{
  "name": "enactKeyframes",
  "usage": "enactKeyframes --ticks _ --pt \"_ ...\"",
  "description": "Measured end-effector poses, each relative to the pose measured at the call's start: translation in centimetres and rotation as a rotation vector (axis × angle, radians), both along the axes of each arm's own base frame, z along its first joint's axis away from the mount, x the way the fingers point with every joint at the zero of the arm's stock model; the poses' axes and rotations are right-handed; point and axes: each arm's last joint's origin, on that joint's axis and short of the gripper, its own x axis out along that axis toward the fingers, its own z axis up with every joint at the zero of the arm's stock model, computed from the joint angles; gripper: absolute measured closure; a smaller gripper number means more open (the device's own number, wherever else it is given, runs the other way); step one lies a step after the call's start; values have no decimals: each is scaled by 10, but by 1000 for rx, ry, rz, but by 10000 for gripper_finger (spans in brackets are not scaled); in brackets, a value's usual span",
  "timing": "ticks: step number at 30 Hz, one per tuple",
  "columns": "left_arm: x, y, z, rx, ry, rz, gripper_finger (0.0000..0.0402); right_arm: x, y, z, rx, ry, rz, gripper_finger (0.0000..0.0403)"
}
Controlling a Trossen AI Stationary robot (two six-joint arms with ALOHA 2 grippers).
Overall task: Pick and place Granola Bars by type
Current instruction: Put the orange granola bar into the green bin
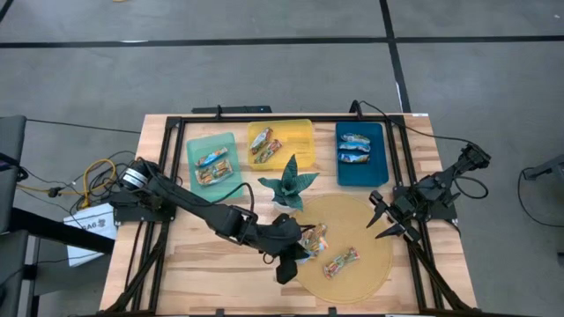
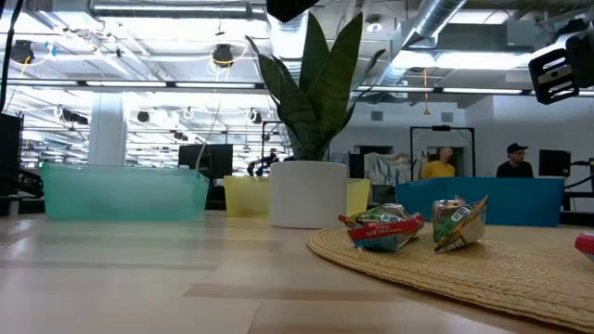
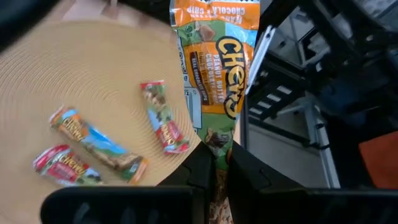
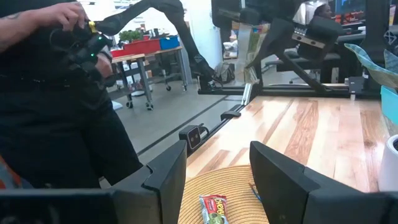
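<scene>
From above, a wooden table holds three trays at the back: a teal tray, a yellow tray and a blue tray. Each tray has bars in it. A green plant stands in front of the yellow tray. A round mat lies near the front. The left arm reaches across to the mat's edge, and the left gripper is there. A few bars lie on the mat. The right gripper waits at the mat's right side, with its fingers apart.

From table height, the plant's white pot stands in the middle. Two bars lie on the mat in front of the blue tray. People stand far back in the room.

In the left wrist view, the left gripper is closed on the end of a held bar. This bar has an orange and green wrapper and is lifted above the mat. Three more bars lie on the mat below.

In the right wrist view, the right gripper's fingers are open and hold nothing. One bar lies on the mat between them. A person in dark clothes stands beside the table.
</scene>
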Motion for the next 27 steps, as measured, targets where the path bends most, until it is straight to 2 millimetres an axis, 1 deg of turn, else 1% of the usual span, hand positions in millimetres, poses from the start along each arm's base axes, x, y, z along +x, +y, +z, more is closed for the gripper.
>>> enactKeyframes --ticks 12,16,20,22,27 --pt "0 1 -1 58 -7 -3 382 0 0 0 0 0 0 234" --pt "-8 5 5 81 -9 -15 382 0 0 0 0 0 0 234" --pt "-28 15 8 94 -7 -3 383 0 0 0 0 0 -1 234" --pt "-41 22 6 105 11 10 383 0 0 0 1 0 0 234" --pt "-79 39 9 106 -1 24 383 0 0 0 0 0 -1 234"
